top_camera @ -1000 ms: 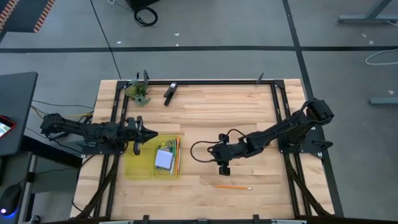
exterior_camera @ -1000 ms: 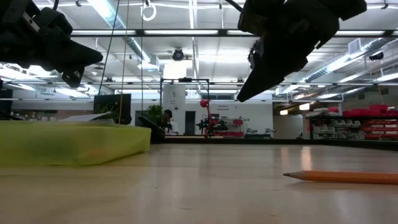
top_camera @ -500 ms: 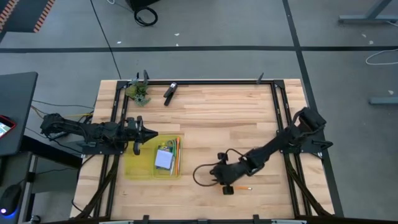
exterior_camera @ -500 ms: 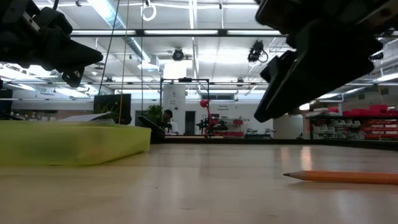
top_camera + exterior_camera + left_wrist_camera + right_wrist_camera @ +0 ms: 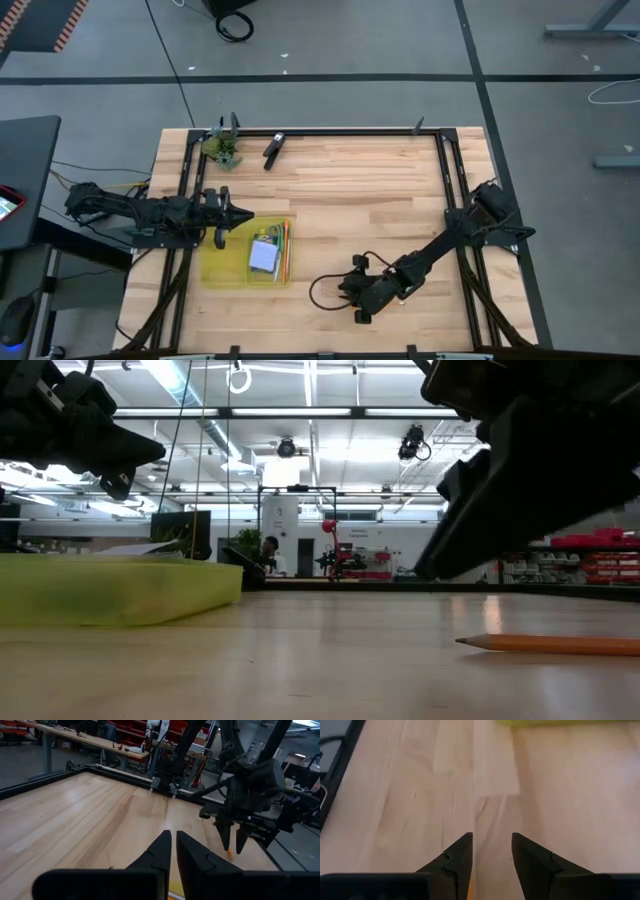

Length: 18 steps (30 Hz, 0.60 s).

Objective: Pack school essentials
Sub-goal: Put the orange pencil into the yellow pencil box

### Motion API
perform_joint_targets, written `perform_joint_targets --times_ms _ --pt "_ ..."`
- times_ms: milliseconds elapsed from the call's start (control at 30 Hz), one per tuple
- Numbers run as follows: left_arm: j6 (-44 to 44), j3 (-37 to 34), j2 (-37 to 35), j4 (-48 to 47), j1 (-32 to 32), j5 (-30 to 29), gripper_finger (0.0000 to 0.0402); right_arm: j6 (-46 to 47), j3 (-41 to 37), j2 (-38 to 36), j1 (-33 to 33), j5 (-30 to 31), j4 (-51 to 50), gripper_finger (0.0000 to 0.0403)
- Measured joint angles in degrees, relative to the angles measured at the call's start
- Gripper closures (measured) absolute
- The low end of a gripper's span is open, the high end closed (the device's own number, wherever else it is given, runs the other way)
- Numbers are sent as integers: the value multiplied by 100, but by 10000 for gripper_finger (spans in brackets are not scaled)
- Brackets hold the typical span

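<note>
An orange pencil [image 5: 550,644] lies flat on the wood near the table's front edge. My right gripper [image 5: 358,305] hovers open just above it, slanting down. A sliver of the pencil [image 5: 469,893] shows beside one finger, and in the high view the gripper hides it. A yellow tray [image 5: 222,270] at the front left holds a pale blue notepad [image 5: 263,258], orange pencils [image 5: 286,250] and other small stationery. My left gripper [image 5: 238,212] hangs shut and level over the tray's far left corner, holding nothing.
A black oblong tool [image 5: 273,148] and a green leafy clump [image 5: 222,147] lie at the far left. A black frame rail [image 5: 350,131] runs around the table. My right arm's cable [image 5: 322,288] loops over the wood beside the gripper. Bare wood lies between tray and pencil.
My right gripper has swung toward the table's near edge and come down, from beside the tray's right side to just over the lone pencil. It has stayed open. The pencil has not moved.
</note>
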Motion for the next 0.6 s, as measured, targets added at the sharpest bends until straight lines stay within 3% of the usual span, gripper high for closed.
perform_joint_targets --times_ms 267,600 --pt "2 0 0 0 0 -2 364 551 64 131 192 -242 -430 260" --pt "-1 0 0 4 0 -1 372 732 69 126 478 -41 -751 260"
